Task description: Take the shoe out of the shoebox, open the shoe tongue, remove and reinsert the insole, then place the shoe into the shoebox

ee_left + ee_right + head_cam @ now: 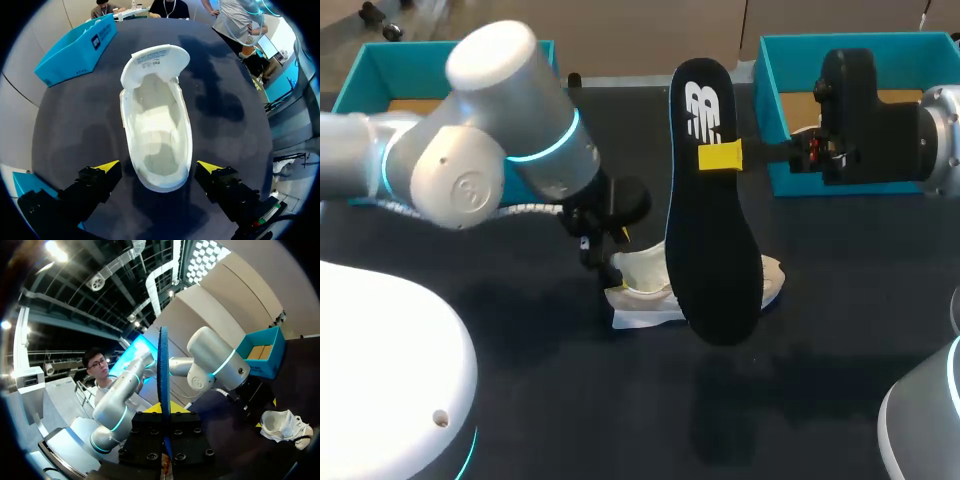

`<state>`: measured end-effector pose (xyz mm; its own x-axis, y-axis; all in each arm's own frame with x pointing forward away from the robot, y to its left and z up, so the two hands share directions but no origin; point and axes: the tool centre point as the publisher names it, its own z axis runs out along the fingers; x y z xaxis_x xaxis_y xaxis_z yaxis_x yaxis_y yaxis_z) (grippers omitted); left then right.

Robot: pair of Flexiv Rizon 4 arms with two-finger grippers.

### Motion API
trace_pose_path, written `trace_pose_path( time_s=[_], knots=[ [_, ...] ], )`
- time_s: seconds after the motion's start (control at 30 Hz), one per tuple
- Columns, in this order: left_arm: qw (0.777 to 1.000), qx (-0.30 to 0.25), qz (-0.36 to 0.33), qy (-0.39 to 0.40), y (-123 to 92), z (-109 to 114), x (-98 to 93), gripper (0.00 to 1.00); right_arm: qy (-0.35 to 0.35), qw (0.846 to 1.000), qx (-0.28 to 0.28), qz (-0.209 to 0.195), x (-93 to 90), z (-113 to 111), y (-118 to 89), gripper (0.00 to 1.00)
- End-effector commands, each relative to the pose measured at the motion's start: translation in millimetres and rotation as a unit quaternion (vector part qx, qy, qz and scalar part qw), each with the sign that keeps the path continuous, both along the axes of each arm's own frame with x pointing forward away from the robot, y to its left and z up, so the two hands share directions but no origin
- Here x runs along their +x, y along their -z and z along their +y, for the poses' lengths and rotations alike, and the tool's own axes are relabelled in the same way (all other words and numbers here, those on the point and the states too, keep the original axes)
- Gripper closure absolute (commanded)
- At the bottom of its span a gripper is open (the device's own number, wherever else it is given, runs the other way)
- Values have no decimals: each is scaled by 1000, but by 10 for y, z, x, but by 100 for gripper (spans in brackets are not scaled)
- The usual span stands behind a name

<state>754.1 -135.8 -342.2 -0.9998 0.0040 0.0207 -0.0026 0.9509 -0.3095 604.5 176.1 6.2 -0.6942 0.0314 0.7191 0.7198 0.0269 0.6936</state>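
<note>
white shoe – upright mid-table, tongue folded open | black insole – out, raised above shoe | teal shoebox tray – open, far left | second teal tray – open, far right

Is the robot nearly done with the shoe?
About halfway. Done: the shoe is out on the table, its tongue folded back, the insole out. In hand: the right gripper is shut on the insole, holding it above the shoe; the left gripper is open beside the heel. Left: slide the insole back in, then put the shoe into the shoebox.
</note>
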Motion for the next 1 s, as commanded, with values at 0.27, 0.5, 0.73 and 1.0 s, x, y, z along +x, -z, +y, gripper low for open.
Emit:
trace_pose_path(
  time_s=[0.27,0.5,0.73,1.0],
  knots=[
    [995,95,8,0,-35,-70,50,0,0,1000,0,0,7,25,11,100],
    [995,95,8,0,-35,-70,50,0,0,1000,0,0,7,25,11,100],
    [995,95,8,0,-35,-70,50,0,0,1000,0,0,7,25,11,100],
    [995,95,8,0,-35,-70,50,0,0,1000,0,0,7,25,11,100]
  ],
)
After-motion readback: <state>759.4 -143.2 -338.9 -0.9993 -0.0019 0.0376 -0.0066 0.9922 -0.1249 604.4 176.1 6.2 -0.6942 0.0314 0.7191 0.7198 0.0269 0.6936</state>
